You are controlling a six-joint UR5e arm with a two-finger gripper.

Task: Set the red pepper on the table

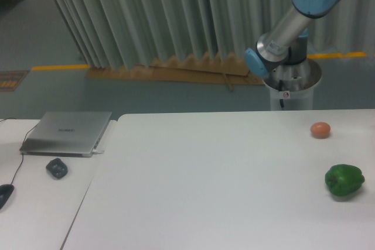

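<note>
Neither the red pepper nor the gripper shows; only the arm (293, 21) rises beyond the table's (205, 174) far right edge.

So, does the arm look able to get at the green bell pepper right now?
Probably yes: the glossy green bell pepper sits on the white table, open from above. The gripper is out of frame, so its state is unknown.

We see a smooth matt white table (205, 174); on it a glossy green pepper (344, 181); beside it, a brushed-metal laptop (66, 133).
</note>
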